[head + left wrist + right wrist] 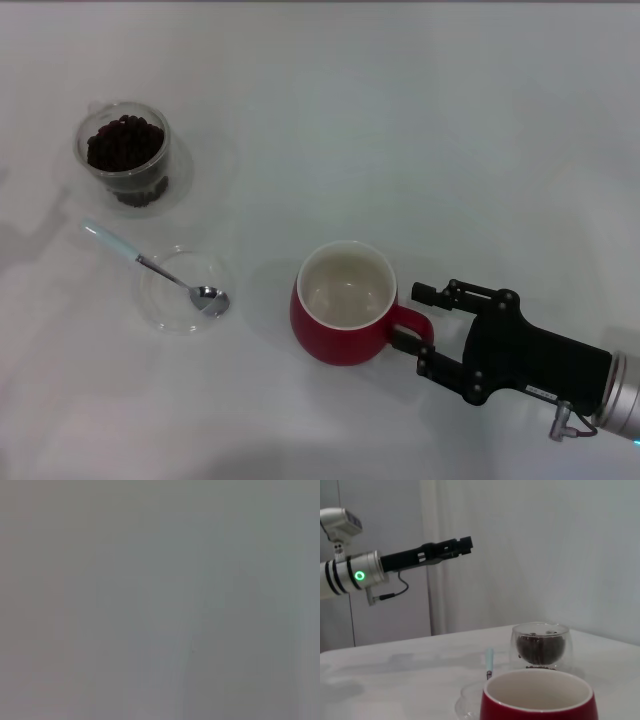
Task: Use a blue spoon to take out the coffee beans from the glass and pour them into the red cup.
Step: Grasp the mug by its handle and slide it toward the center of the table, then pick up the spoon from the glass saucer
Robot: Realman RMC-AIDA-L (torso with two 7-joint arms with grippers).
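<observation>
Right gripper (pixel 415 325) fingers apart, straddling red cup (pixel 343 316) handle: releasing step. Spoon (pixel 150 265) untouched. Next likely: left gripper (pixel 462 544), raised, fingers' state unclear, fetches spoon.

The right gripper (pixel 421 325) reaches in low from the right, fingers half open. The left gripper (pixel 465 544) hangs raised, level.

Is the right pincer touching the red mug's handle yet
Cannot tell. In the head view, the open right pincer straddles the rounded red ceramic mug's loop handle, but no view shows contact or a gap plainly.
</observation>
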